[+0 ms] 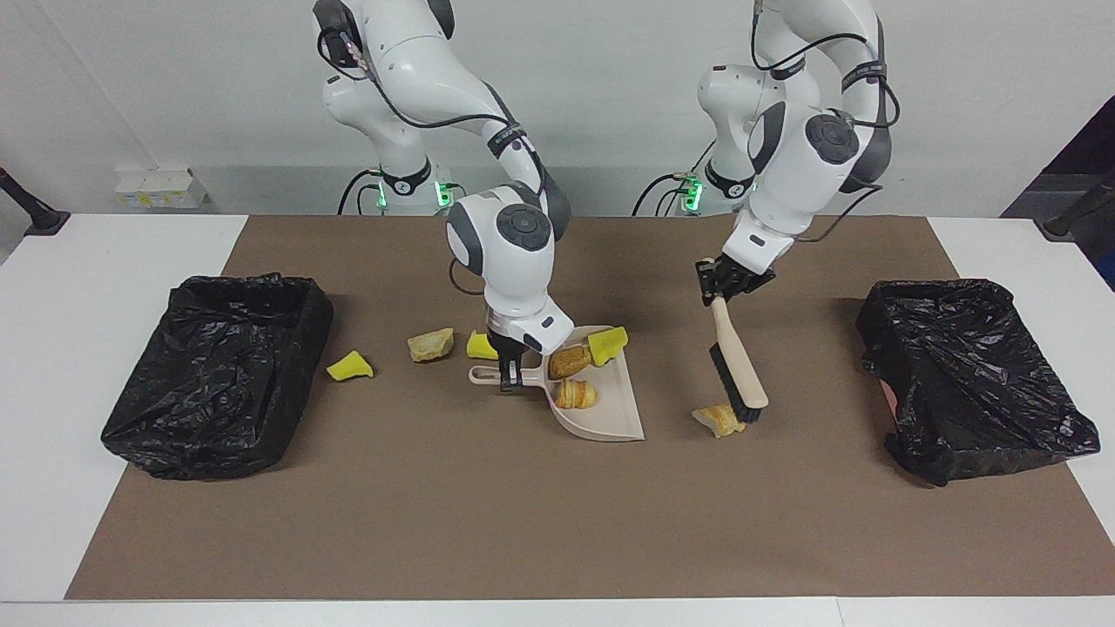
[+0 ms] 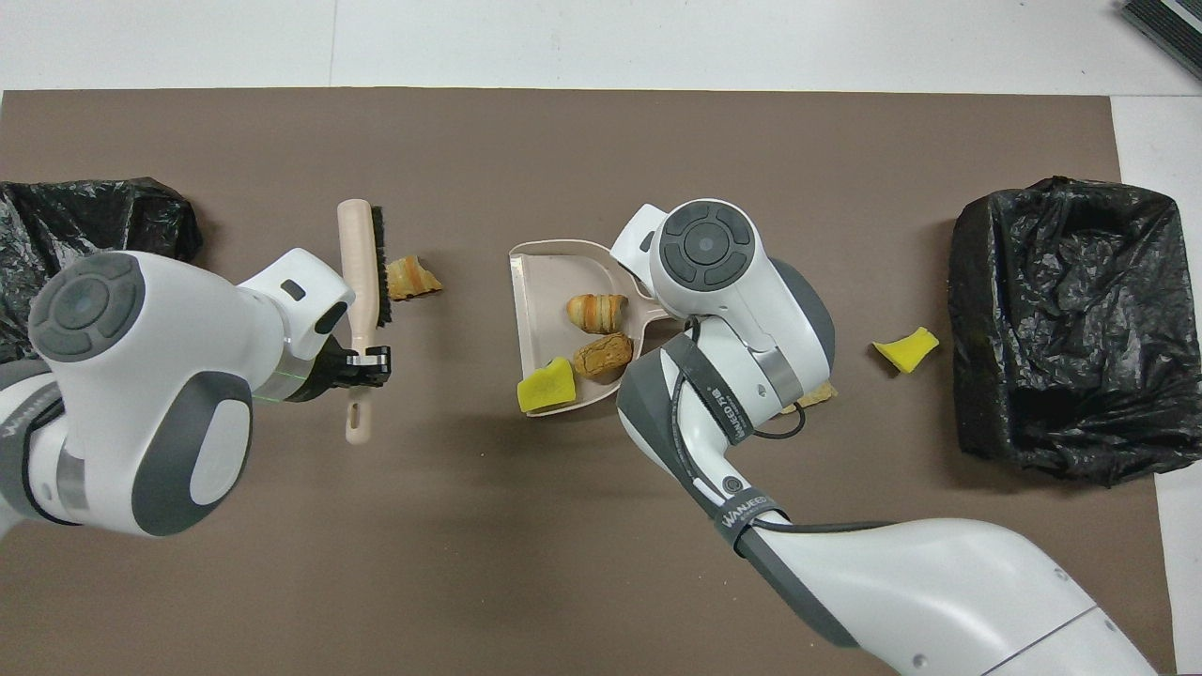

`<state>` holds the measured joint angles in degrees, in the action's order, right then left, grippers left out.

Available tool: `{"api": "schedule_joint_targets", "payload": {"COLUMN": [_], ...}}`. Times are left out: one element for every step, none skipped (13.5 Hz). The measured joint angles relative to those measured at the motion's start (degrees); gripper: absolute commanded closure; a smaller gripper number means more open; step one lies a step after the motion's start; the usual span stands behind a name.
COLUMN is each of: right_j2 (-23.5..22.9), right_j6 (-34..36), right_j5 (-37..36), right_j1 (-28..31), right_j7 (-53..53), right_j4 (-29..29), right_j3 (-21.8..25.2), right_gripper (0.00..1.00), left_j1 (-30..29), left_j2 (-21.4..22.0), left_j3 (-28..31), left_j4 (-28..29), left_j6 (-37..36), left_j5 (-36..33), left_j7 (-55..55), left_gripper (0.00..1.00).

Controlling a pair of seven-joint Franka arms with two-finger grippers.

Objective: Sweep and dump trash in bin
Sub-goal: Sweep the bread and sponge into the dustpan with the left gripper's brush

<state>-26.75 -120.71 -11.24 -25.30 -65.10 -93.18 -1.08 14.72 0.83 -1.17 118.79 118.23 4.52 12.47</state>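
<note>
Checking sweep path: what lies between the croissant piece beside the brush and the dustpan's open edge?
Bare brown mat only, clearest in the overhead view, between the croissant piece and dustpan.

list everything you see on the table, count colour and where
trash in dustpan: 3, one yellow sponge chunk and two golden-brown bread lumps, lying in the pan
trash on mat: 4, a golden-brown bread piece below the brush bristles; a yellow chunk near the bin at the right arm's end; a tan lump and a yellow chunk beside the dustpan handle
dustpan: 1, beige, mid-table
brush: 1, beige with black bristles, tilted, head in the air above the loose bread piece
bins: 2, black-bagged, one at the right arm's end, one at the left arm's end
mat: 1, brown, covering the white table
right gripper: shut on the dustpan handle
left gripper: shut on the brush handle
</note>
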Motion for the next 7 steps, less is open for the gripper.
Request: {"api": "schedule_joint_targets", "payload": {"right_j2": [0.0, 0.0, 0.0, 0.0, 0.0, 0.0, 0.0], "right_j6": [0.0, 0.0, 0.0, 0.0, 0.0, 0.0, 0.0], "right_j5": [0.0, 0.0, 0.0, 0.0, 0.0, 0.0, 0.0], "right_j1": [0.0, 0.0, 0.0, 0.0, 0.0, 0.0, 0.0], "right_j7": [0.0, 0.0, 0.0, 0.0, 0.0, 0.0, 0.1], "right_j4": [0.0, 0.0, 0.0, 0.0, 0.0, 0.0, 0.0], "right_j3": [0.0, 0.0, 0.0, 0.0, 0.0, 0.0, 0.0], "right_gripper": [1.00, 1.00, 1.00, 1.00, 1.00, 1.00, 1.00], "left_j1": [-1.2, -2.3, -3.2, -3.7, -3.8, -3.8, -3.7], "left_j2": [-2.0, -4.7, -7.4, -9.7, -11.5, -12.7, -13.4], "left_j3": [0.0, 0.0, 0.0, 0.0, 0.0, -0.4, -0.9], "left_j4": [-1.6, -3.7, -5.7, -7.0, -7.5, -7.6, -7.5], "left_j6": [-0.1, -0.3, -0.9, -1.0, -1.0, -1.0, -1.1], "left_j5": [-4.8, -8.5, -10.4, -11.1, -11.4, -11.4, -11.2], "left_j7": [-1.6, -3.5, -5.8, -7.6, -8.4, -8.8, -8.8], "left_gripper": [1.00, 1.00, 1.00, 1.00, 1.00, 1.00, 1.00]}}
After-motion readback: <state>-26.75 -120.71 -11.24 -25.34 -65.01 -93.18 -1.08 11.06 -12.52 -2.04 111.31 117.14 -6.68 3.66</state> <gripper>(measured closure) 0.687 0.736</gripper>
